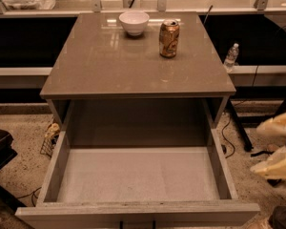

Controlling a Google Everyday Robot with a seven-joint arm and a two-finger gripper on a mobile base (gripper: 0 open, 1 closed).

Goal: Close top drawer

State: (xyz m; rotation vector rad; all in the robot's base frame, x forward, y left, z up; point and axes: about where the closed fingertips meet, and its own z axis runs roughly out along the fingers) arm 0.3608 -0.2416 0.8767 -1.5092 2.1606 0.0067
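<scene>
The top drawer (138,175) stands pulled far out of the grey-beige cabinet, and its inside is empty. Its pale front panel (133,214) runs along the bottom edge of the view, where the small dark handle (136,223) just shows. My gripper (276,147) is a pale, blurred shape at the right edge. It sits beside the drawer's right side wall (222,168), apart from it and holding nothing that I can see.
On the cabinet top (109,66) stand a white bowl (134,22) and a gold drink can (169,38). A water bottle (231,56) stands on a ledge at the right. Cables and a dark table leg (238,125) lie on the floor to the right. A dark object (0,149) is at the left.
</scene>
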